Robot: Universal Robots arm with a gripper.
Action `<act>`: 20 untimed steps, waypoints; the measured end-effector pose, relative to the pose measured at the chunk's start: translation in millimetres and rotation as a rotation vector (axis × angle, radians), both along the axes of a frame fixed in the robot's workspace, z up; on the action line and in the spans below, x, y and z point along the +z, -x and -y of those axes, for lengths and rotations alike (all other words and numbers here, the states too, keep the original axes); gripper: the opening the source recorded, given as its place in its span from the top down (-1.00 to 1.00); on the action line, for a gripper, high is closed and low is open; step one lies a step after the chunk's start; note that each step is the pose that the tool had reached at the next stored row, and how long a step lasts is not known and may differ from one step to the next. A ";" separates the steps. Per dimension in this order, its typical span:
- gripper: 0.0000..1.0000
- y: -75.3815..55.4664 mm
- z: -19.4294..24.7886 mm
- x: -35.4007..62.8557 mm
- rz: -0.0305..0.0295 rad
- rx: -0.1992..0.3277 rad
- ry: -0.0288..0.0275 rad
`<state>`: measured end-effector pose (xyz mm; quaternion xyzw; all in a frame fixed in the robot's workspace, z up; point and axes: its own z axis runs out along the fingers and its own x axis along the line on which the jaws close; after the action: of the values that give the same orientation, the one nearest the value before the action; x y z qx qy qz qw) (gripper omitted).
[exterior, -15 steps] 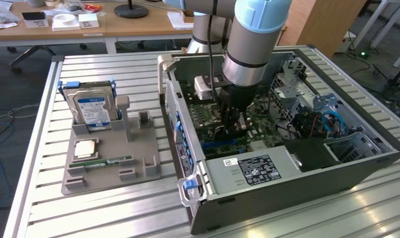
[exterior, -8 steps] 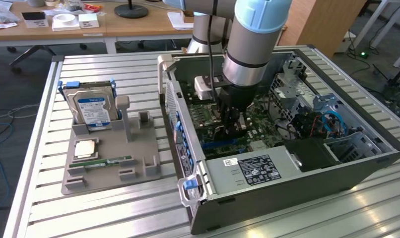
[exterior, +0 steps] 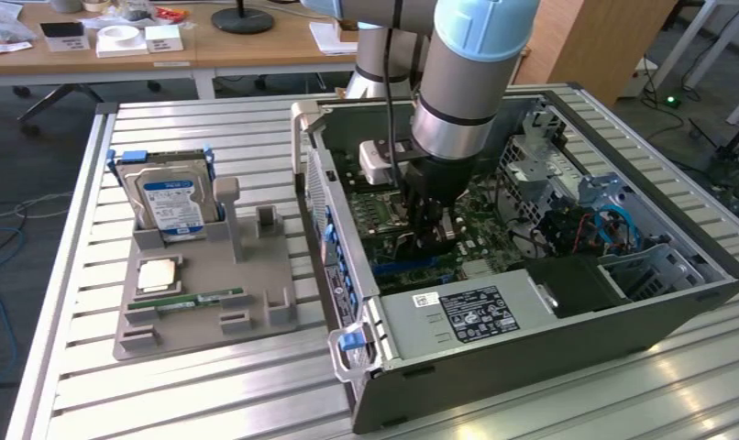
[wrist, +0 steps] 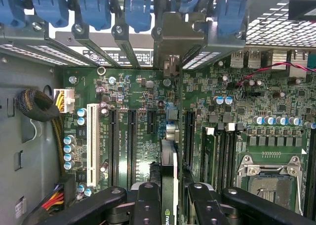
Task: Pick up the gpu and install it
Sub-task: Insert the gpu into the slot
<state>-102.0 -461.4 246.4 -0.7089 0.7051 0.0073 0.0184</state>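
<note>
The gpu (wrist: 169,168) is seen edge-on, a thin black and green card standing upright over the motherboard (wrist: 276,101). My gripper (wrist: 173,205) is shut on it, one black finger (wrist: 148,205) on each side. The card's silver bracket (wrist: 174,37) reaches the rear slot openings of the case, between the blue clips. The card's lower edge runs along the line of black expansion slots (wrist: 131,136); I cannot tell whether it is seated. In the exterior view my gripper (exterior: 427,240) is down inside the open computer case (exterior: 663,307), just above the board.
A grey holder (exterior: 204,307) on the slatted table at the exterior view's left carries a hard drive (exterior: 171,203), a processor chip (exterior: 158,273) and a memory stick (exterior: 204,298). Inside the case are the power supply (exterior: 468,312), drive cages (exterior: 590,211) and cable bundles (wrist: 37,106).
</note>
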 end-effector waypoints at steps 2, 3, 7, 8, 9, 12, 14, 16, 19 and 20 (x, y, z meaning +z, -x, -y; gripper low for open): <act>0.47 0.0 0.0 -0.2 0.0001 0.000 -0.0001; 0.47 0.0 0.0 -0.2 0.0001 0.000 -0.0001; 0.47 -0.1 0.0 -0.5 0.0001 0.000 0.0003; 0.47 -0.1 0.0 -0.7 0.0001 0.000 0.0008; 0.47 -0.1 0.0 -0.7 0.0001 0.000 0.0010; 0.47 0.0 0.0 -0.7 0.0001 0.000 0.0010; 0.47 0.0 0.0 -0.8 0.0001 0.000 0.0010; 0.47 0.0 0.0 -0.8 0.0001 0.000 0.0009; 0.47 -0.1 0.0 -0.6 0.0003 0.000 0.0006; 0.47 -0.1 0.0 -0.1 0.0004 0.000 0.0006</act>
<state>-101.9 -461.4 246.2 -0.7089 0.7050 0.0069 0.0183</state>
